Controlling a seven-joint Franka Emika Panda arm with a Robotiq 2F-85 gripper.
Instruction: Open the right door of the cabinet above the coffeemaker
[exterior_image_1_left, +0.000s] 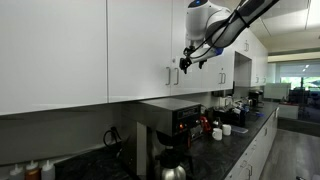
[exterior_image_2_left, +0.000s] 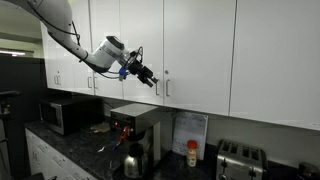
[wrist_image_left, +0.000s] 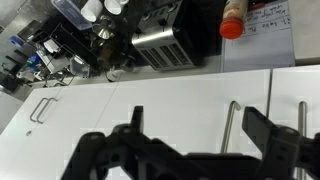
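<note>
The white wall cabinet above the coffeemaker (exterior_image_2_left: 136, 132) has two doors that meet at a pair of thin vertical metal handles (exterior_image_2_left: 162, 86). The right door (exterior_image_2_left: 200, 50) is closed; it also shows in an exterior view (exterior_image_1_left: 205, 45). My gripper (exterior_image_2_left: 150, 80) is open and sits just in front of the handles, at their height, as both exterior views show (exterior_image_1_left: 187, 62). In the wrist view one handle (wrist_image_left: 231, 125) stands between the two black fingers of my gripper (wrist_image_left: 198, 128), nearer one finger. The second handle (wrist_image_left: 300, 120) lies outside them. The fingers touch nothing that I can see.
On the dark counter below stand a microwave (exterior_image_2_left: 65, 115), a toaster (exterior_image_2_left: 238, 160), a red-capped bottle (exterior_image_2_left: 192, 153) and a metal carafe (exterior_image_2_left: 133, 160). More closed white cabinet doors run along both sides (exterior_image_1_left: 60, 50). Several items crowd the far counter (exterior_image_1_left: 225, 120).
</note>
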